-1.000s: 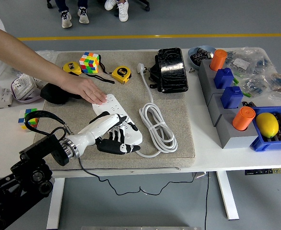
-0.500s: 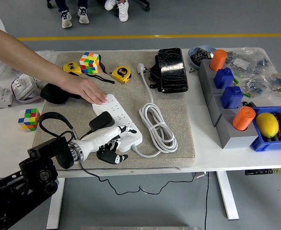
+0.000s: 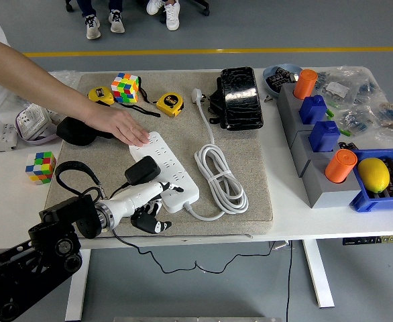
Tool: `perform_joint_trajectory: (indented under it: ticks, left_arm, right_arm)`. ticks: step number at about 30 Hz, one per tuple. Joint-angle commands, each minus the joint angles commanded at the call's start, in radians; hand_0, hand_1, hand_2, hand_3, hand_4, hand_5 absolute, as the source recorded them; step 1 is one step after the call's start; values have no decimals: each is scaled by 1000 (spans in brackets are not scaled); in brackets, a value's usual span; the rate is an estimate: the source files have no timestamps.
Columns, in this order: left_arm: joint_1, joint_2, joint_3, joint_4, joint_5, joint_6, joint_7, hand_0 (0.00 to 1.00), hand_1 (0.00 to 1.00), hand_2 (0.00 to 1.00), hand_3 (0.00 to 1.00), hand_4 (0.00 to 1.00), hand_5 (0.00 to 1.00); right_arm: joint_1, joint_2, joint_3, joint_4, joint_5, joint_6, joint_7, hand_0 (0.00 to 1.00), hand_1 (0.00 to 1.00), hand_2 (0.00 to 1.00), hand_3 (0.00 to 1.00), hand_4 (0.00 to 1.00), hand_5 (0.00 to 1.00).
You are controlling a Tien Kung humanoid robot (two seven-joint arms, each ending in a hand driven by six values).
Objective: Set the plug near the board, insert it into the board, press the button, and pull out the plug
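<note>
One lemon in blue bin, bowl contents unclear

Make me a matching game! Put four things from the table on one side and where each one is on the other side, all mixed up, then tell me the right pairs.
Things:
1. lemon
2. black plug
3. person's hand
4. coiled white cable

Places:
A. on the power strip's far end
B. in the blue bin
C. right of the power strip
D. standing on the power strip

Pairs: 1-B, 2-D, 3-A, 4-C
</note>
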Motion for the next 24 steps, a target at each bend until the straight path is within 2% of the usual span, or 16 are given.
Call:
perform_joint_trajectory:
  ticks: [8,12,18,24]
  left_arm:
    - [0,3,4,6,8,-4,5,52,83,150,849,748,2]
    - [2,6,-1,-4,-13,12,-10,52,83,150,839,748,2]
    - [0,-2,9,37,11,-6,25,53,84,151,839,749,2]
    - [4,-4,-6,28,4,-5,9,53,83,151,831,750,2]
  right_arm:
    - [0,-3,-2,0,-1,0,0,478,582,530,507,848,352]
    - [-2,-3,-3,1,-1,0,0,479,583,531,508,848,351]
    - [-2,-1,4,2,-7,0,0,478,581,531,508,848,351]
    - [-4,0,17,3,-15,0,0,479,581,530,508,848,351]
